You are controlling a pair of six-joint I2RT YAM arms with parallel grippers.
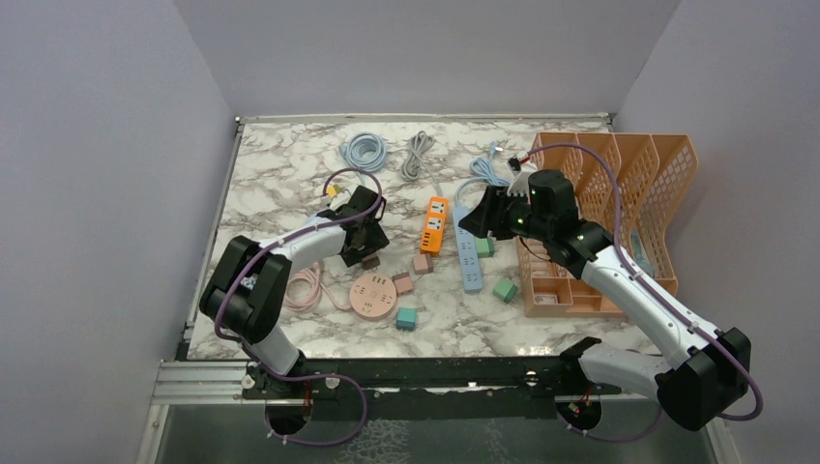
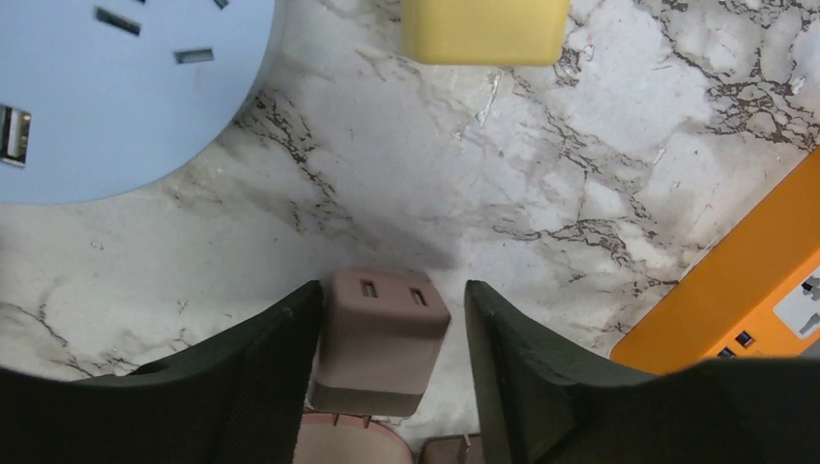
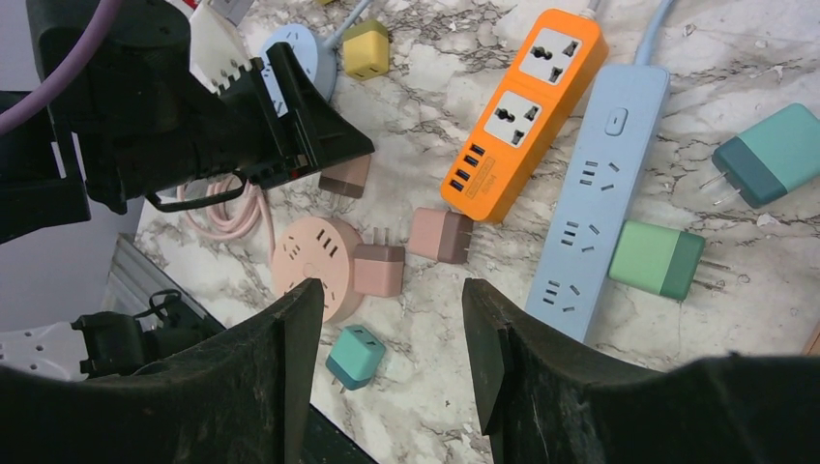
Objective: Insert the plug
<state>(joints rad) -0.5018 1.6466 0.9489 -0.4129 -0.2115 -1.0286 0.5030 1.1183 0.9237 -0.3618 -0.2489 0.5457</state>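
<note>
A brown-pink plug (image 2: 379, 338) lies between the fingers of my left gripper (image 2: 394, 290), its two slots facing away and its prongs towards the round pink socket (image 2: 338, 447). The left finger touches the plug; a gap shows at the right finger, so the jaws are open around it. In the top view the left gripper (image 1: 367, 244) sits low over this plug (image 1: 370, 260), just behind the pink socket (image 1: 372, 295). My right gripper (image 1: 476, 220) is open and empty, held above the blue power strip (image 1: 470, 259). It also shows in the right wrist view (image 3: 392, 300).
An orange power strip (image 1: 435, 224) lies beside the blue one. Loose pink (image 1: 422, 263), green (image 1: 505, 289) and teal (image 1: 406, 318) plugs lie around. A round blue socket (image 2: 116, 87) and a yellow plug (image 2: 483, 29) lie ahead of the left gripper. An orange file rack (image 1: 619, 222) stands at the right; cables (image 1: 366, 150) lie at the back.
</note>
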